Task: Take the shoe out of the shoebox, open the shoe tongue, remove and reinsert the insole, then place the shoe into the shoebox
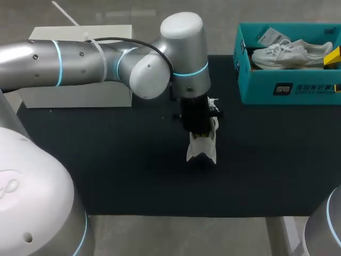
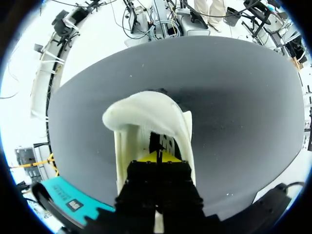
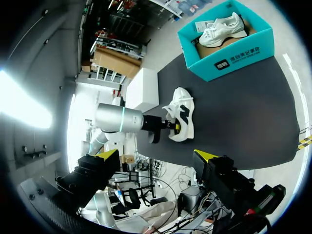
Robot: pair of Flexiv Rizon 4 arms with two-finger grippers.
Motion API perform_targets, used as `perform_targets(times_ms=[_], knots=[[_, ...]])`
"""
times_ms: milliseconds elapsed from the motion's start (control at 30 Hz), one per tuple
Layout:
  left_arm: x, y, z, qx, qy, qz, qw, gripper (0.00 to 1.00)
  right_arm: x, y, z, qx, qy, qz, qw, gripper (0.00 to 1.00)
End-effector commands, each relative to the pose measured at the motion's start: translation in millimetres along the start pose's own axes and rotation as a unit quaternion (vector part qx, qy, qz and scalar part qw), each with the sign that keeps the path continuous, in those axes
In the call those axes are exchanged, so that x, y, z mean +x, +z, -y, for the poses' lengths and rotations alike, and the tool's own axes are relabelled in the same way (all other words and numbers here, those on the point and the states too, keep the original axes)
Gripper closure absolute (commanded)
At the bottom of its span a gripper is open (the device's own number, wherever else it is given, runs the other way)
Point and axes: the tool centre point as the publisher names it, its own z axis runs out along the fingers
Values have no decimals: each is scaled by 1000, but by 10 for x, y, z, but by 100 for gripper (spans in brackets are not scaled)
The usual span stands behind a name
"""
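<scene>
A white shoe with a black side mark lies on the black mat near the table's middle. My left gripper comes down onto it from above. In the left wrist view the yellow tips of this gripper are pressed together inside the shoe's opening. They pinch a thin part that I cannot make out. The right wrist view shows the shoe from afar with the left gripper at its opening. My right gripper hangs open and empty, well back from the table. The teal shoebox stands at the far right.
A second white shoe lies inside the shoebox. A white box sits at the far left, partly under my left arm. Bare mat surrounds the shoe toward the front and left.
</scene>
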Motion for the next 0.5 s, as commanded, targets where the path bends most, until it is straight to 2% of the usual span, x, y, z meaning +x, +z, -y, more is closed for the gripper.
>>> perform_targets(times_ms=[33, 200, 300, 500], knots=[[-17, 205, 13, 7, -4, -3, 1000, 100, -1, 7, -9, 1, 1, 1, 1000, 0], [-13, 399, 8, 18, -8, -8, 1000, 100, -1, 7, -9, 1, 1, 1, 1000, 0], [-27, 411, -7, 11, -1, -20, 1000, 100, -1, 7, -9, 1, 1, 1, 1000, 0], [-132, -22, 30, -17, 32, -9, 999, 100, -1, 7, -9, 1, 1, 1, 1000, 0]])
